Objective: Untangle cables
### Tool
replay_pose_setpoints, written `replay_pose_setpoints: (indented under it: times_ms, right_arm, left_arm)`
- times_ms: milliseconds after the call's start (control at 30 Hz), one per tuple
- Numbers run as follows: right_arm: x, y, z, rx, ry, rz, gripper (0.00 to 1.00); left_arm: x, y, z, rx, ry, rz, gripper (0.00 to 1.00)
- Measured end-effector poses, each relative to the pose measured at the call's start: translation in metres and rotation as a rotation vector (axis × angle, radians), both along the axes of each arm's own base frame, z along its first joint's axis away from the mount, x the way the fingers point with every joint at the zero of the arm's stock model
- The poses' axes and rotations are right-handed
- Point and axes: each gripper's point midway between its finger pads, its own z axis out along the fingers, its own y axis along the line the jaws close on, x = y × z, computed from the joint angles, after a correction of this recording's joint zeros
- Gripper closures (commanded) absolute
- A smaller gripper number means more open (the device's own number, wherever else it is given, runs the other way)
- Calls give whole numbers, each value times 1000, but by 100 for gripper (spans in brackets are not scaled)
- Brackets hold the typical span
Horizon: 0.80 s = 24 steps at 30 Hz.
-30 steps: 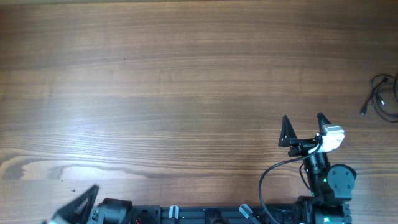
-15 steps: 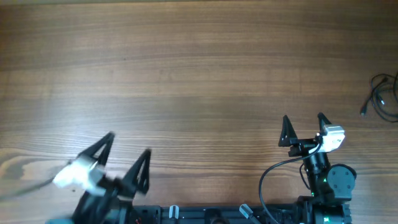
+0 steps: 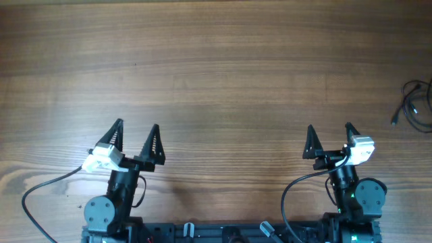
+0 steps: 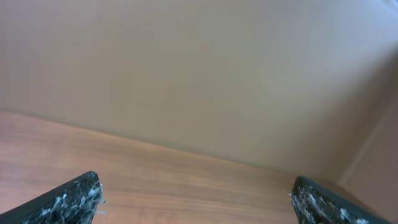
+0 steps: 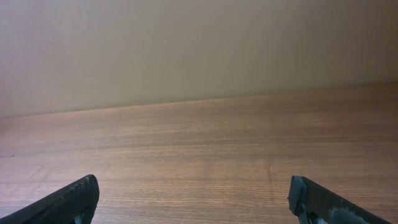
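The cables [image 3: 416,106] are a small tangle of thin dark cords at the far right edge of the wooden table, partly cut off by the overhead view's edge; one plug end [image 3: 394,121] points left. My left gripper [image 3: 136,131] is open and empty at the front left. My right gripper [image 3: 329,131] is open and empty at the front right, well left of and nearer than the cables. In the left wrist view [image 4: 196,196] and the right wrist view [image 5: 194,199] only open fingertips, bare wood and a beige wall show; the cables are out of view there.
The wooden table [image 3: 216,74] fills the overhead view. The arm bases and their thick black wiring [image 3: 290,192] sit along the front edge. A plain beige wall [image 5: 199,50] stands beyond the table's far edge.
My left arm has come forward and down from the bottom left corner into a level pose at the front left, its fingers open. The right arm and the cables have not moved.
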Motion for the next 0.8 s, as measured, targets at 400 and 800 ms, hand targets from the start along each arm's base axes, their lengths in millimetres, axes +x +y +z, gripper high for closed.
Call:
replay_pose_setpoints:
  times_ms: [400, 800]
  right_arm:
    - [0, 0, 0, 0, 0, 0, 0]
    - [0, 0, 0, 0, 0, 0, 0]
  left_arm:
    - [9, 23, -77, 54, 249, 128, 0]
    - [9, 23, -77, 65, 248, 128, 0]
